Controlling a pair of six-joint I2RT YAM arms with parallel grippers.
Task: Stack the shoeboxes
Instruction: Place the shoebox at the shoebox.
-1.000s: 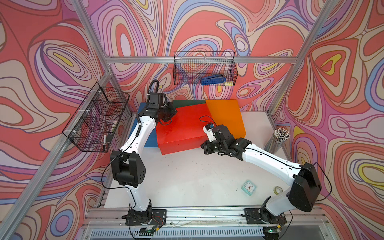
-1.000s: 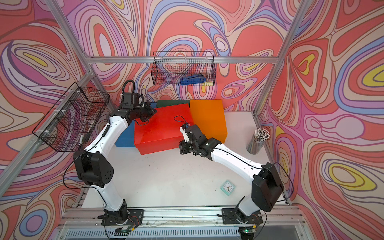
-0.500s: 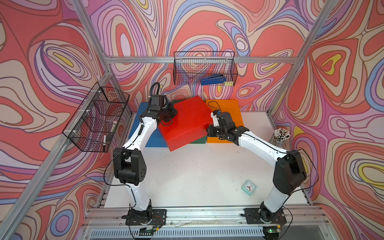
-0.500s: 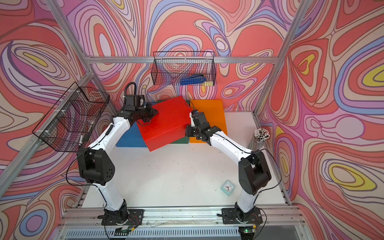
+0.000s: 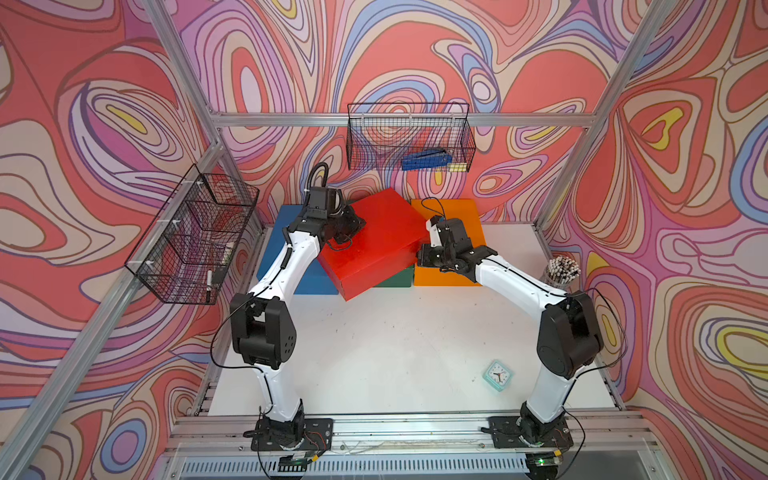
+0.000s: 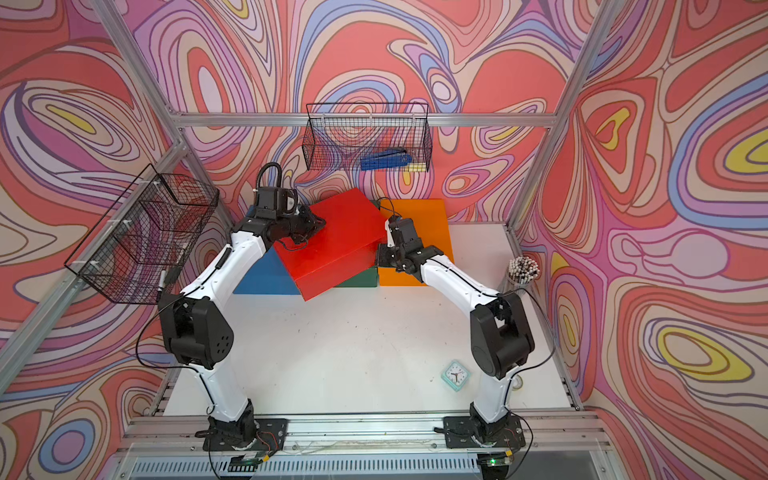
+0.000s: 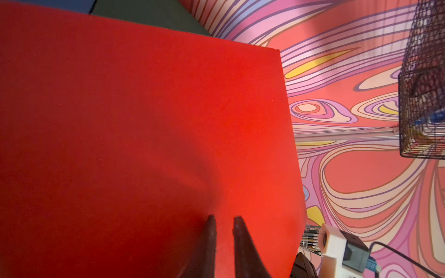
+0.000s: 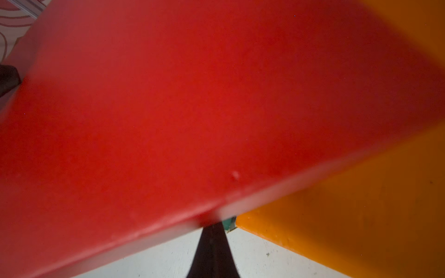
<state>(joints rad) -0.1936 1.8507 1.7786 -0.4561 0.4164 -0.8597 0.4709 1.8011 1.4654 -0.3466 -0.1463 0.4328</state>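
Your matte red cardboard shoebox (image 5: 374, 241) hides most of the dark green cardboard box (image 5: 397, 279); left gripper (image 7: 224, 217) barely parted over it, right gripper (image 8: 212, 228) clenched, tip lost at the red edge.

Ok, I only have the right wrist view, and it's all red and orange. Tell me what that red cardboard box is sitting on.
Observer: The red cardboard shoebox lies skewed on top of the dark green cardboard shoebox, which is mostly hidden beneath it.
Operator: Give me the end by the left arm.
Observer: In both top views that end covers part of the blue cardboard shoebox, and the front corner juts out past it over the white table.
Operator: Now report the left pincer.
Observer: The left pincer is over the red shoebox's top near its back corner, fingers slightly apart with nothing between them.
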